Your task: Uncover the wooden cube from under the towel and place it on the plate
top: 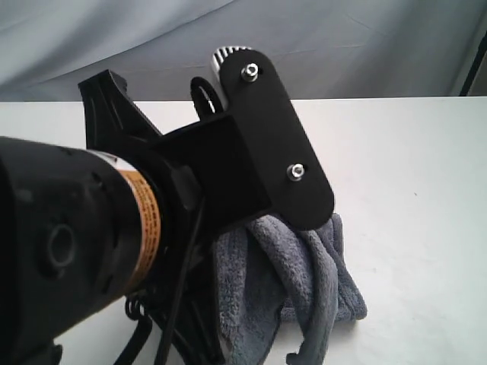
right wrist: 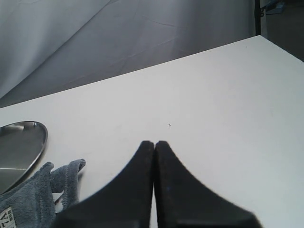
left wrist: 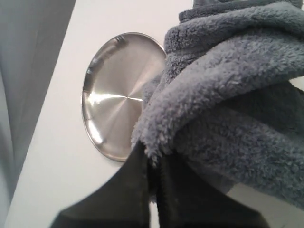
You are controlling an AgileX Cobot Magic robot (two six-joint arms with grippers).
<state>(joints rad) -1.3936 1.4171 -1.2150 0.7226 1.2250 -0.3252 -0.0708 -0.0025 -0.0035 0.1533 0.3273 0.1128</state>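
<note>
While pinching the bunched towel (left wrist: 228, 95) in the left pincer (left wrist: 153, 159), plate (left wrist: 109, 99) just beside, works at uncovering. Holds right pincer (right wrist: 154, 146) pressed together, empty. Sees no wooden cube; likely needs towel drawn aside.

The left claw's (left wrist: 153, 160) black arm (top: 61, 228) bears orange label (top: 144, 217) and silver bolts (top: 295, 172).

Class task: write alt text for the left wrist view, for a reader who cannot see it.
The left gripper is shut on a fold of the fluffy blue-grey towel, which hides one edge of a steel plate on the white table.
</note>
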